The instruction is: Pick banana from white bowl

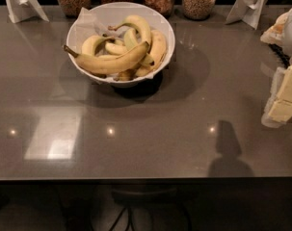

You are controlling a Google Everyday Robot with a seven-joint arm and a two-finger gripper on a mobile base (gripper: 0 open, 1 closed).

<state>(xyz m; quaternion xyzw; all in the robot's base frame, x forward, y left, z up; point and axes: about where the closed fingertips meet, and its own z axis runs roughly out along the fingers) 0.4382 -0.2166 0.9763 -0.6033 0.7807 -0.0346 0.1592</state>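
Glossy grey tabletop lit from above, light spots reflected. Glass jars lined along dark back edge. Dark floor seen below. Pale gripper held at right edge.

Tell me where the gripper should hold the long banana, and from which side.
Probably its middle, from above: the banana lies on top of the other bananas, across the near side of the bowl, its middle uncovered. The gripper is at the right edge, apart from the bowl.
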